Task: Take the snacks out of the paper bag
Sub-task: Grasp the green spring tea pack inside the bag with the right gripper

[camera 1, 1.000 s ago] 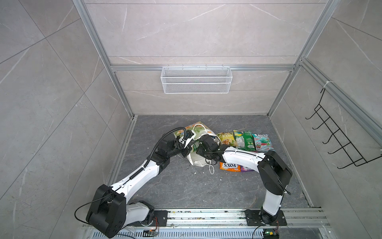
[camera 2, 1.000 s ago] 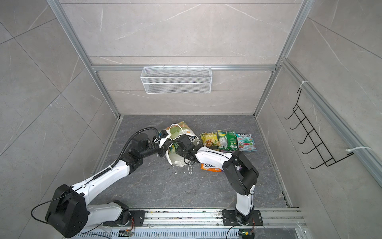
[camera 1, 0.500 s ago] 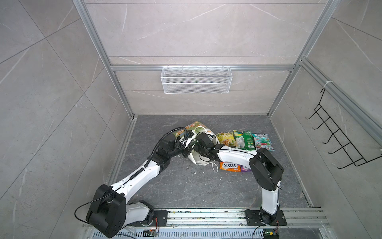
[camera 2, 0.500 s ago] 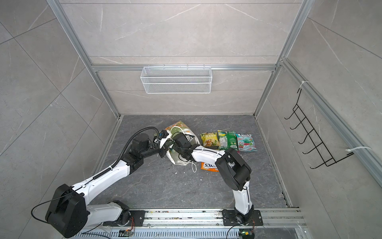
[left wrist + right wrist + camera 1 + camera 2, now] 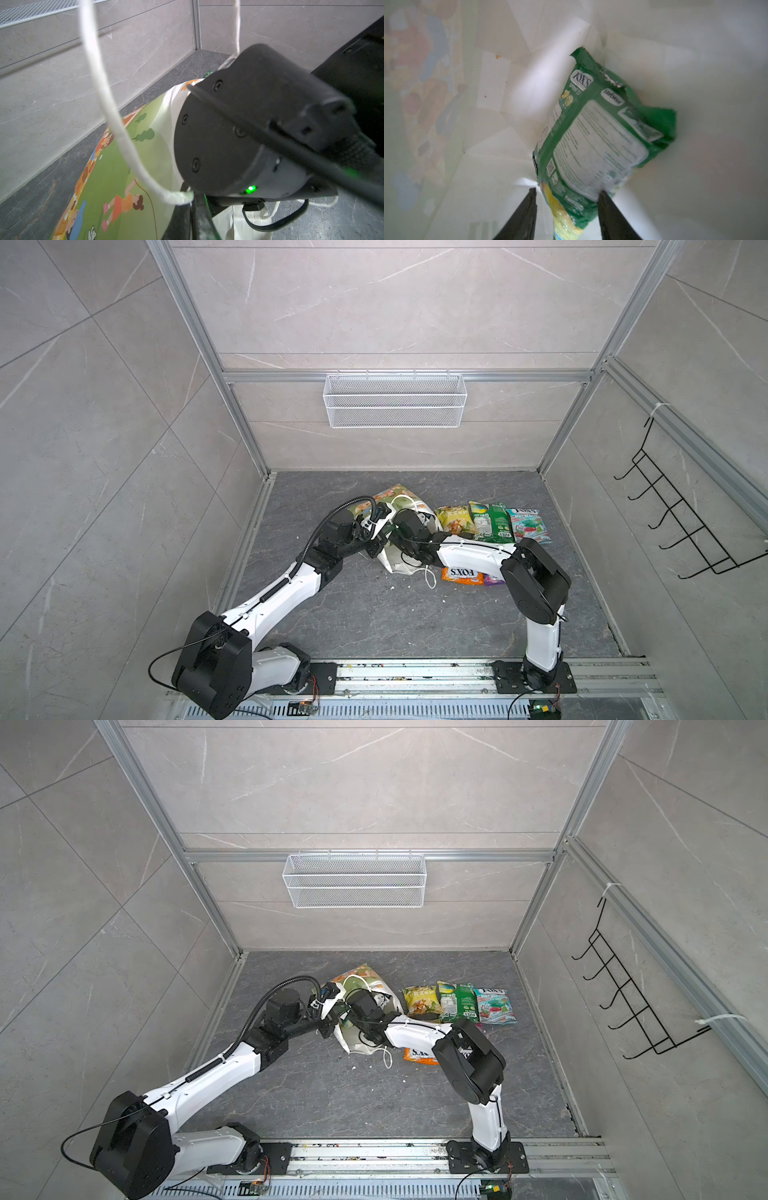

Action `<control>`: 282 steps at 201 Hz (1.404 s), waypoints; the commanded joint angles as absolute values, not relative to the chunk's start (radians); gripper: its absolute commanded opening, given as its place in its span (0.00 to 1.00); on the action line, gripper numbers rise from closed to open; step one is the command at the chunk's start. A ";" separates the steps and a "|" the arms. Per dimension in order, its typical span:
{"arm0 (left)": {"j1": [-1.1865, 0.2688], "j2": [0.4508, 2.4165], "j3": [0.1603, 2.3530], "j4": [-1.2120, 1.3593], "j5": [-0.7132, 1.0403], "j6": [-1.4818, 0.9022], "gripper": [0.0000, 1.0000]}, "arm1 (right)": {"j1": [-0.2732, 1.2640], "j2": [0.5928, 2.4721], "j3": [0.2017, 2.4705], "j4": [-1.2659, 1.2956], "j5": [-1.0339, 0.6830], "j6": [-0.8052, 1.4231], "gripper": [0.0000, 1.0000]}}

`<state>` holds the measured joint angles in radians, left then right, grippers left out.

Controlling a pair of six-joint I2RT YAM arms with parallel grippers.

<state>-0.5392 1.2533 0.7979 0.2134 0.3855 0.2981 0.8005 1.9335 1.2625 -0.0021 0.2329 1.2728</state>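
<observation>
Now | left claw [image 5: 192, 205] clamped on paper bag [image 5: 116, 176] | right claw [image 5: 566, 190] astride green packet [image 5: 591, 135] (blurred; grip unclear)

The paper bag [image 5: 395, 494] slumps at the middle of the table in both top views. Its pale green printed side faces up and its white inside shows at its lower end. My left jaws pinch its rim by a white cord handle [image 5: 99, 83]. Inside, a green FOX'S packet [image 5: 591, 135] stands on edge, its near end between my right jaws. Right of the bag, a yellow chip bag [image 5: 451, 519], green bag [image 5: 490, 522] and teal mint bag [image 5: 527, 524] lie flat side by side. Below them lie an orange FOX'S bag [image 5: 462, 575] and a purple bag [image 5: 492, 578], partly hidden.
</observation>
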 commanded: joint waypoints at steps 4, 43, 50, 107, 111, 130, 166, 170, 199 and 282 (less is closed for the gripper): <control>-0.551 1.219 0.801 0.300 0.428 0.308 0.00 | 0.805 1.860 1.215 -0.080 0.286 1.291 0.51; -0.551 1.223 0.799 0.313 0.432 0.302 0.00 | 0.800 1.875 1.194 -0.087 0.292 1.316 0.53; -0.551 1.222 0.801 0.310 0.431 0.299 0.00 | 0.800 1.881 1.199 -0.090 0.294 1.323 0.53; -0.552 1.220 0.804 0.305 0.449 0.291 0.00 | 0.805 1.997 1.281 -0.065 0.330 1.322 0.53; -0.553 1.219 0.803 0.303 0.451 0.290 0.00 | 0.806 2.006 1.282 -0.051 0.333 1.321 0.53; -0.555 1.220 0.803 0.302 0.452 0.289 0.00 | 0.807 2.046 1.288 0.024 0.335 1.329 0.53; -0.555 1.218 0.799 0.305 0.452 0.291 0.00 | 0.809 2.103 1.299 0.157 0.396 1.309 0.40; -0.555 1.218 0.799 0.304 0.451 0.291 0.00 | 0.809 2.111 1.296 0.175 0.401 1.315 0.37; -0.554 1.215 0.797 0.305 0.448 0.291 0.00 | 0.808 2.175 1.340 0.240 0.418 1.285 0.20; -0.555 1.226 0.778 0.315 0.334 0.289 0.00 | 0.804 2.149 1.326 0.301 0.335 1.155 0.00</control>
<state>-0.5125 1.2533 0.7605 0.2005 0.2535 0.2966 0.7971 2.1853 1.3666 0.3096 0.3485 1.2442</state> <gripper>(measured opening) 0.047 0.046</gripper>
